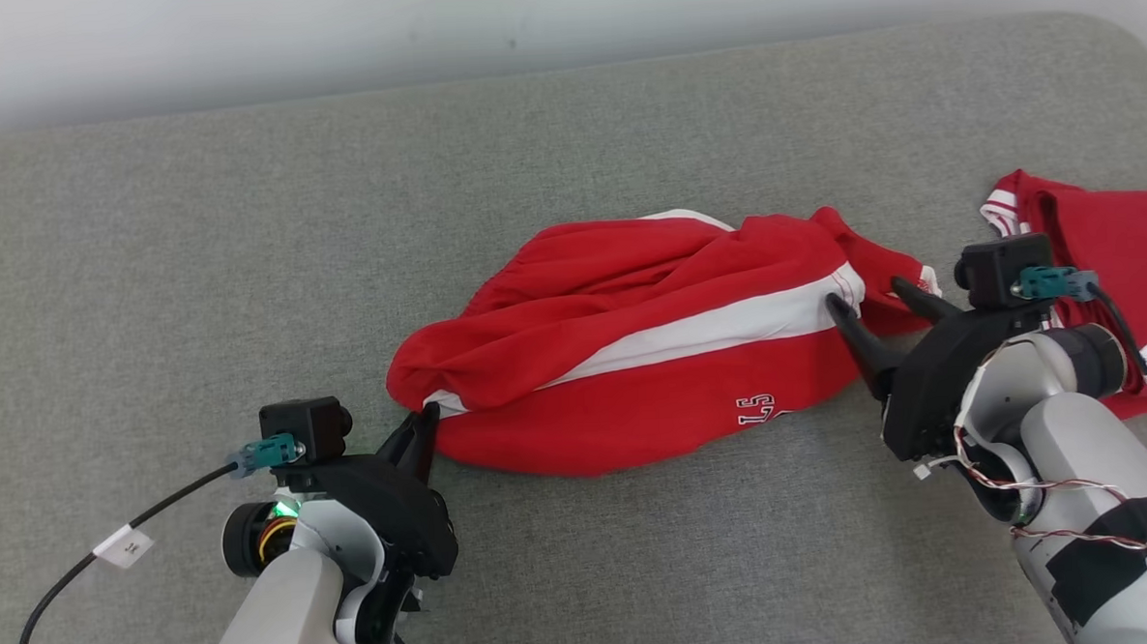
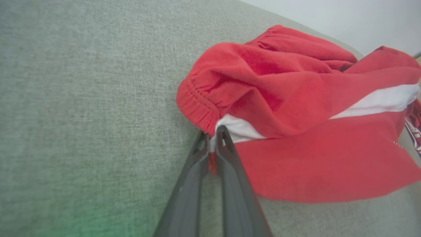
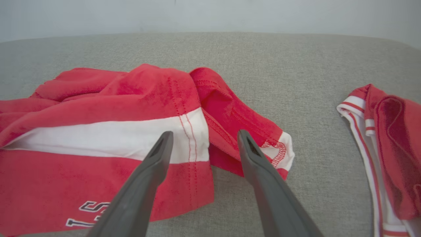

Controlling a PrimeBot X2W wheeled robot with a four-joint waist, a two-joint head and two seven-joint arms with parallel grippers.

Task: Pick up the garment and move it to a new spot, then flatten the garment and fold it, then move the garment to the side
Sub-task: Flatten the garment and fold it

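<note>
**Item 1. Red jersey shorts with a white side stripe and white lettering (image 1: 633,358).** They lie crumpled at the centre of the head view, on the grey fabric-covered worktop (image 1: 240,230). The gathered waistband end points to the lower left of the frame and the stitched hem end to the right. They are neither lifted nor flattened.

**Item 2. Left hand (image 2: 213,135).** Lower left of the head view. It is clenched on a small pinch of red and white cloth just below the waistband.
- Risk: the bite is shallow and close to the edge, so it may slip out once the weight comes on.
- Risk: it may hold a single layer, leaving the rest hanging bunched.

**Item 3. Right hand (image 3: 205,135).** Right of centre in the head view. It is released, with its fingers spread wide over the hem end and grasping nothing.
- Risk: one finger sits over the striped leg and the other over the folded leg beside it. Closing here may gather both legs together, and they would then resist flattening.
- Risk: if it closes too high, it may catch nothing.

**Item 4. Second red garment with white-striped trim (image 1: 1112,240).** Far right of the head view, behind the right forearm, apart from Item 1.
- Risk: the forearm or its dark cable (image 1: 1131,336) may drag it during the carry.

**Item 5. Uneven lift.** With one hand gripping and the other not, raising now would probably swing the shorts round the left pinch.
</note>
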